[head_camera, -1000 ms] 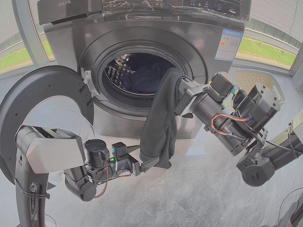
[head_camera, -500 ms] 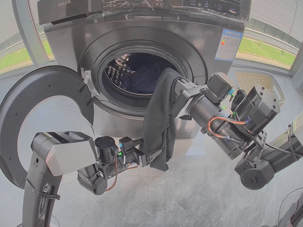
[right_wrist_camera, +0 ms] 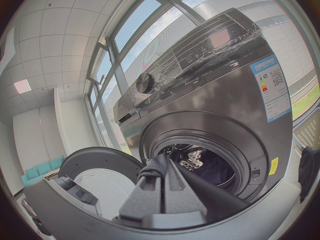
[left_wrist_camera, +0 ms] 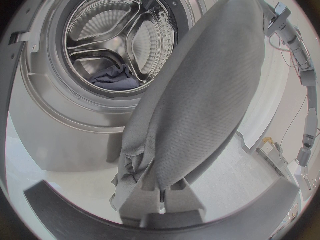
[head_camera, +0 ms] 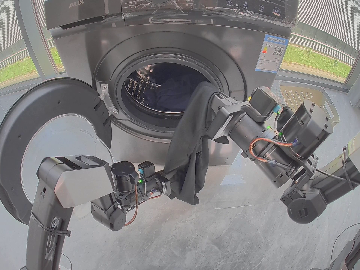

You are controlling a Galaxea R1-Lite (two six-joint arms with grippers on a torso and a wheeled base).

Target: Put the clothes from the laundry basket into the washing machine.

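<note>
HIDDEN: right hand tips under dark garment, centre frame | left hand tips buried in its lower folds | laundry basket mostly behind right arm, right side | drum clothes partly behind garment | door lower part behind left arm | CUT OFF: washing machine top, upper edge | TOO SMALL: label print

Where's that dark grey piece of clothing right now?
In the head view the dark grey garment hangs before the open washing machine, at its mouth's right edge, top pinched by the right gripper, lower end by the left gripper.
</note>
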